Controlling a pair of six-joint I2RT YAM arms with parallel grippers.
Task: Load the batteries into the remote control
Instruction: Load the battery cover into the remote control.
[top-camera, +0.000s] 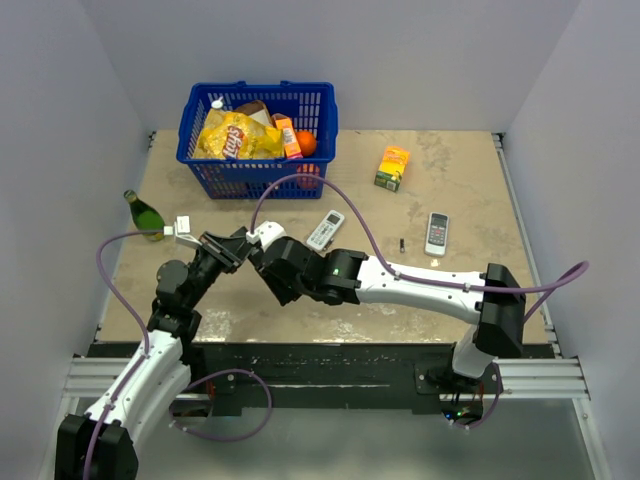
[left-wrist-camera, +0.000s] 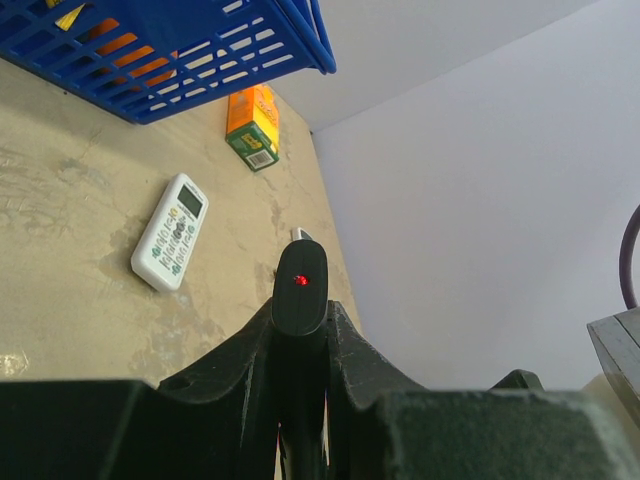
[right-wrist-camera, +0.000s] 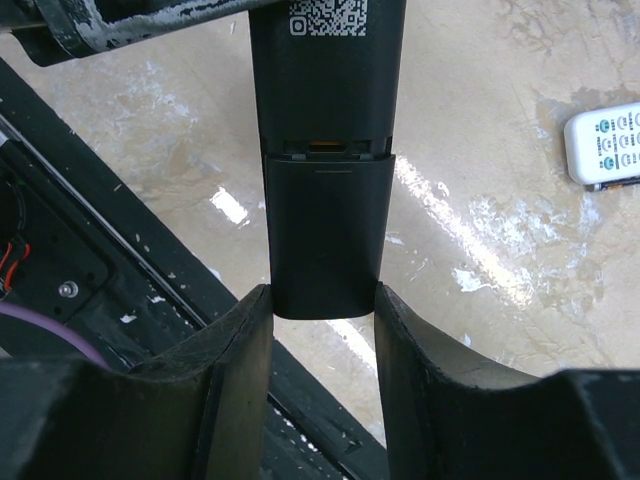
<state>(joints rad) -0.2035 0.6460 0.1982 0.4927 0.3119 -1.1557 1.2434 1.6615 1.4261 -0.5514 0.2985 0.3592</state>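
Gripping the remote control (right-wrist-camera: 325, 240) from both ends, clear of the table (top-camera: 460, 190), at about 9 o'clock of the table centre in the top view.

- Left gripper (left-wrist-camera: 300, 325): clamped tight on the remote body. A red light glows at the tip.
- Right gripper (right-wrist-camera: 322, 300): fingers (right-wrist-camera: 240, 340) pressed against either side of the rear cover's end, holding it.
- Cover seam: narrow gap, with an orange glint inside.
- One battery (top-camera: 402, 244) lies on the table at 3 o'clock from the grippers. It is between the white remote (top-camera: 325, 230) and the second white remote (top-camera: 437, 232), touching neither.
- Blue basket (top-camera: 250, 172) at 12 o'clock.
- Orange box (top-camera: 392, 167) at 1 o'clock.
- Green bottle (top-camera: 145, 215) at 9 o'clock of the left gripper.
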